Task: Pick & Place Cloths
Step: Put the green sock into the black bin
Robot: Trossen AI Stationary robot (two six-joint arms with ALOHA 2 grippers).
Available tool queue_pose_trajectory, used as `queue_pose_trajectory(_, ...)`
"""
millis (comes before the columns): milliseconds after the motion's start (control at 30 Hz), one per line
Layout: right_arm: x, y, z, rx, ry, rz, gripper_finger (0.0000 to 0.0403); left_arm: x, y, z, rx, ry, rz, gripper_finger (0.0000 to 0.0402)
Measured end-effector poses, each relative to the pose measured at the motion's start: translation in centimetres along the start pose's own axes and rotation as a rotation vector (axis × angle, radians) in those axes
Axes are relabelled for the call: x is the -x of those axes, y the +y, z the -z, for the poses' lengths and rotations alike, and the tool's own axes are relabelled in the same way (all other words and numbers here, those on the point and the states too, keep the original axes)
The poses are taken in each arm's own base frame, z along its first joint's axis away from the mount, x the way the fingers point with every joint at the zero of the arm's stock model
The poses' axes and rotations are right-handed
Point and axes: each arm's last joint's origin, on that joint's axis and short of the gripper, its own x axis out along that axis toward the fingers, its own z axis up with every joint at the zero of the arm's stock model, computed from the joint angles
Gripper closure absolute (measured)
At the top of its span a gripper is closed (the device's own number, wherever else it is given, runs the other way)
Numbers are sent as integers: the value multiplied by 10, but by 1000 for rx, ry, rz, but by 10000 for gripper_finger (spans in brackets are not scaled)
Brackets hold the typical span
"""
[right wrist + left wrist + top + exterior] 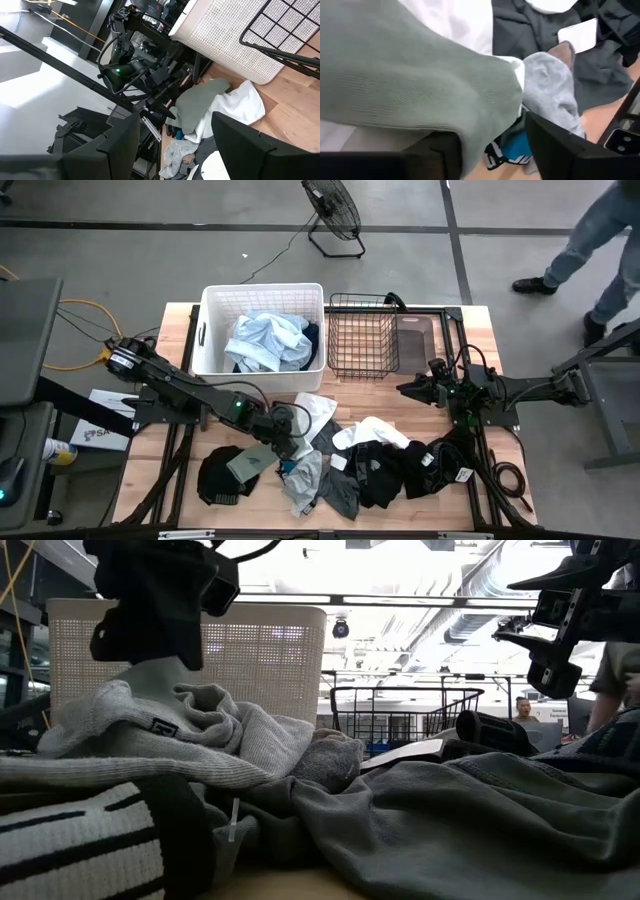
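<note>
Left wrist view: left claw (485,150) closing on sage-grey cloth (415,85); right claw (172,145) wide

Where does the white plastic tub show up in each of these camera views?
High view: white tub at the table's far edge, left of centre.
Low view: tub on the left, behind the cloths.
Left wrist view: not in it.
Right wrist view: its perforated wall.
Shared landmark: black wire basket beside it.
</note>
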Motion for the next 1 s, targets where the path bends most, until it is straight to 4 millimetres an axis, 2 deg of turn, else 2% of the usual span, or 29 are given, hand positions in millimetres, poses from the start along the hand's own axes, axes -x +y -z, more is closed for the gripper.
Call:
queue_pose_trajectory(167,0,0,0,0,2,0,165,0,0,0,0,1,-2,291)
queue_pose_trajectory(300,0,1,1,0,33,-20,165,0,0,0,-1,3,-5,370)
queue_pose_trajectory(367,0,1,1,0,34,-20,165,0,0,0,-2,4,-4,392)
queue_pose_trajectory(533,0,1,1,-6,33,-20,165,0,0,1,-5,46,18,398)
queue_pose_trajectory(667,0,2,0,-9,24,-34,165,9,-2,1,-3,69,61,399)
queue_pose_trajectory(867,0,3,-1,-10,18,-44,165,41,-16,-8,-35,11,149,400)
queue_pose_trajectory(1000,0,4,-1,-7,27,-67,165,64,-31,-21,-81,-61,219,400)
